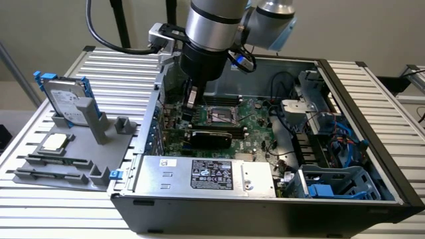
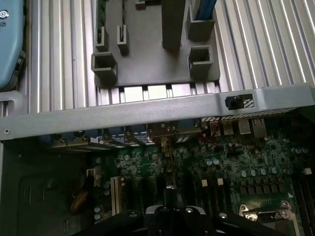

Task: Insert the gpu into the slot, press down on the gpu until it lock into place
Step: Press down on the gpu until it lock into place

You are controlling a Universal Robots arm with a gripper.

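Above the motherboard [image 1: 229, 122] the closed claw [image 1: 191, 102] hangs near the seated gpu [image 1: 211, 137], while the wrist view shows the case wall [image 2: 147, 110]

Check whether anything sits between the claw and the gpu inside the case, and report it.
Nothing visible does. In the exterior view the claw hangs shut inside the open case, over the motherboard and just above the gpu, which lies on the board. The gap between them looks free; no cable crosses it.
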